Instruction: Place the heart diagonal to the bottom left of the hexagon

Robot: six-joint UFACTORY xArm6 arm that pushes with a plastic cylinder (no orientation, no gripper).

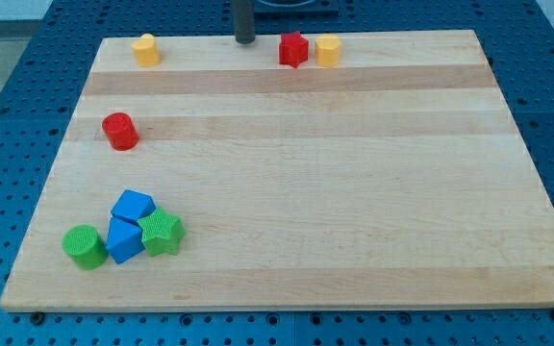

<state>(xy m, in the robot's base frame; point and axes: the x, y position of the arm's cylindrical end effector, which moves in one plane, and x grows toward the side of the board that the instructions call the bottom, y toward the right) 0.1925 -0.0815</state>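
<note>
A yellow heart-like block (144, 49) sits near the board's top left edge. A yellow hexagon (328, 50) sits at the top, right of centre, touching or nearly touching a red star (293, 49) on its left. My tip (245, 40) rests at the board's top edge, just left of the red star and well to the right of the yellow heart. It touches no block.
A red cylinder (119, 131) stands at the left. A cluster sits at the bottom left: a blue block (133, 205), a second blue block (123, 239), a green cylinder (85, 247) and a green star (162, 233). The wooden board (354, 192) lies on a blue pegboard.
</note>
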